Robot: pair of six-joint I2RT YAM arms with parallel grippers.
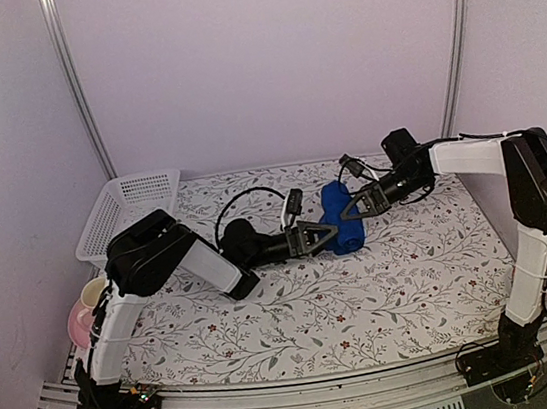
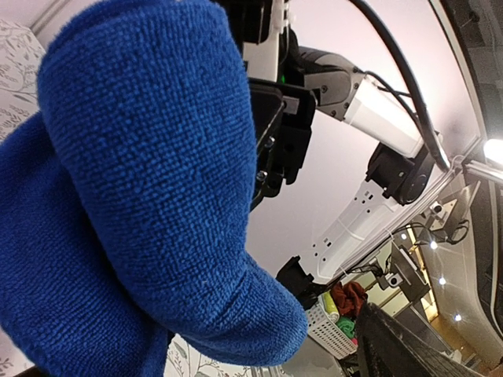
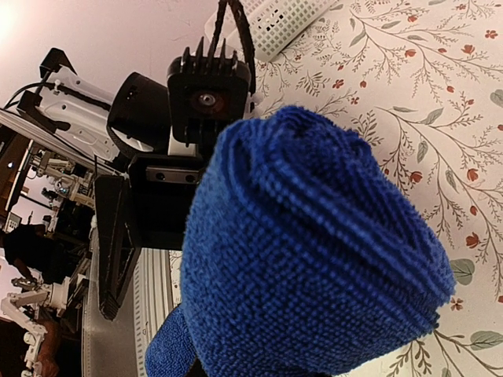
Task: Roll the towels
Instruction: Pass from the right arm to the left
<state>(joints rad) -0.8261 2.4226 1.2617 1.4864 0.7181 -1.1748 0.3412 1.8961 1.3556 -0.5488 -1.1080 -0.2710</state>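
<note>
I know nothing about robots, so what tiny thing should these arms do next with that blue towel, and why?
Probably the right gripper should open and draw back. The blue towel looks fully rolled and is held up above the table, the left gripper stands open beside it, and only the right one seems to pinch its end.

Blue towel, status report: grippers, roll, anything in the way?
Left gripper open beside blue towel. Right gripper shut on it. Towel rolled up. Nothing blocking; white basket far left.
</note>
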